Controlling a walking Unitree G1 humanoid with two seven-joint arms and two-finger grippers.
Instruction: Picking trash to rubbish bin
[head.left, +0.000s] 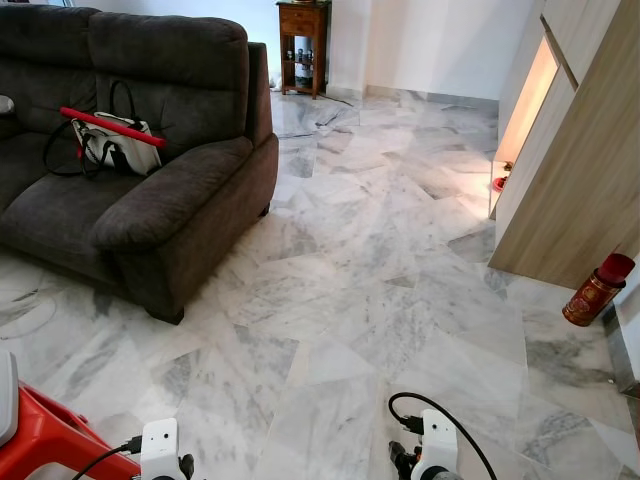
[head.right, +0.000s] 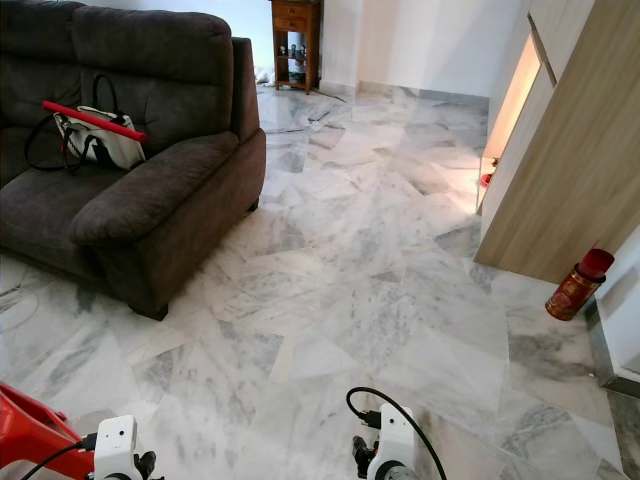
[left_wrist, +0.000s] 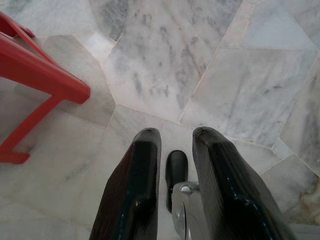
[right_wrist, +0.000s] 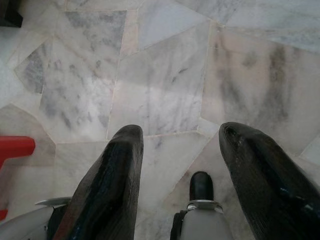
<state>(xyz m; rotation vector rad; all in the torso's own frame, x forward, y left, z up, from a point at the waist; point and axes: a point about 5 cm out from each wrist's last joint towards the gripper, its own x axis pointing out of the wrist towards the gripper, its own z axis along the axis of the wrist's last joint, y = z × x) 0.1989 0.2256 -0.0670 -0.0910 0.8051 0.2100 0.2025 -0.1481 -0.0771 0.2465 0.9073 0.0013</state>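
A red and gold canister (head.left: 597, 289) with a red lid stands on the marble floor (head.left: 360, 300) at the right, beside the wooden cabinet (head.left: 570, 180). Both arms hang low at the bottom of the eye views, the left wrist (head.left: 160, 450) and the right wrist (head.left: 432, 455). In the left wrist view my left gripper (left_wrist: 172, 135) points down at the floor, open, with nothing between its fingers. My right gripper (right_wrist: 180, 131) also points at bare floor, its fingers spread wide and holding nothing.
A dark grey sofa (head.left: 150, 200) fills the left, with a white handbag (head.left: 115, 145) on its seat. A red plastic stool (head.left: 40, 435) stands by my left arm. A small wooden table (head.left: 303, 45) stands at the far wall. Marble floor stretches ahead.
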